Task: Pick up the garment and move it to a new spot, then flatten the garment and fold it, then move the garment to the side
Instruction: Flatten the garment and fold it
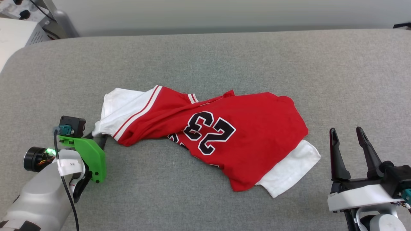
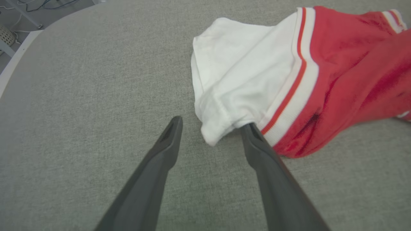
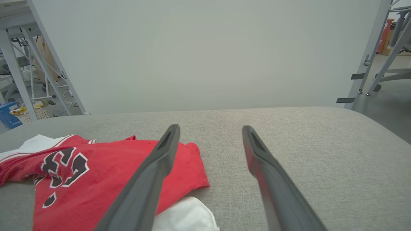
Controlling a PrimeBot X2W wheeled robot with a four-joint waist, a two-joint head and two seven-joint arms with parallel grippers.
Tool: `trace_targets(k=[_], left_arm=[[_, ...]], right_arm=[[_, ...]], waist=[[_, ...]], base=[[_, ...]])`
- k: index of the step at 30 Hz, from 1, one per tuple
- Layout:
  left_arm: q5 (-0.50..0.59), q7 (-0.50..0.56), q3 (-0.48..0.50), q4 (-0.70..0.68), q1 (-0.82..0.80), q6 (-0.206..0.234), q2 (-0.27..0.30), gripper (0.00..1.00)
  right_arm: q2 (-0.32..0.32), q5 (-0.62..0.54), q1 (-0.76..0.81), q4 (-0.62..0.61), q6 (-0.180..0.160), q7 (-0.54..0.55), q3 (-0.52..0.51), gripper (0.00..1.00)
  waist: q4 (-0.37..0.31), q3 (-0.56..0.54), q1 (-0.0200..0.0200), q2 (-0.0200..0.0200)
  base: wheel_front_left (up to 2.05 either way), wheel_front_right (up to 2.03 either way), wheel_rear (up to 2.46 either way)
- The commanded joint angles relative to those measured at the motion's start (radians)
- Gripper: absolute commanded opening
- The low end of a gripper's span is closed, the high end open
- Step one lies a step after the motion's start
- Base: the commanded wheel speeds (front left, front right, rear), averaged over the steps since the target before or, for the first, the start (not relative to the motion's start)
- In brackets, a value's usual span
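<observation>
Crumpled red jersey (image 1: 250,141) lies mid grey surface (image 1: 205,57), number 23 up. Left end effector (image 2: 212,123) released, fingers spread around white sleeve (image 2: 234,73) corner, one tip touching hem. Right end effector (image 1: 345,129) released, clear of jersey's right edge.

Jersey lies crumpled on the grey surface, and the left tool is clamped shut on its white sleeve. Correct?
Not quite: the left tool is open, its jaws spread at the white sleeve of the jersey, as the left wrist view shows.
</observation>
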Motion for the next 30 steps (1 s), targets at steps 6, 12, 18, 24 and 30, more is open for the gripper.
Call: trace_targets(k=[6,12,18,24,30], left_arm=[[0.111,-0.036,0.148,-0.215,0.068,0.161,0.017,1.0],[0.284,-0.036,0.366,-0.536,0.266,0.311,0.04,1.0],[0.465,-0.036,0.541,-0.788,0.466,0.397,0.008,1.0],[0.622,-0.036,0.658,-0.915,0.596,0.433,-0.073,1.0],[0.72,-0.036,0.754,-0.969,0.663,0.413,-0.149,1.0]], right_arm=[[-0.002,-0.035,0.024,-0.041,-0.001,-0.005,-0.06,1.0],[-0.002,-0.081,0.002,-0.092,-0.001,-0.005,-0.108,1.0],[-0.056,-0.099,-0.05,-0.134,-0.001,-0.005,-0.12,1.0],[-0.23,-0.066,-0.125,-0.087,-0.001,-0.005,-0.03,1.0],[-0.428,0.045,-0.232,0.021,-0.001,0.042,0.141,1.0]], waist=[[0.034,-0.055,0.0,0.0],[0.058,-0.071,0.0,0.0],[0.07,-0.081,0.0,0.0],[0.077,-0.081,0.0,0.0],[0.081,-0.075,0.0,0.0]], base=[[0.0,0.0,0.0],[0.0,0.0,0.0],[0.0,0.0,0.0],[0.0,0.0,0.0],[0.0,0.0,0.0]])
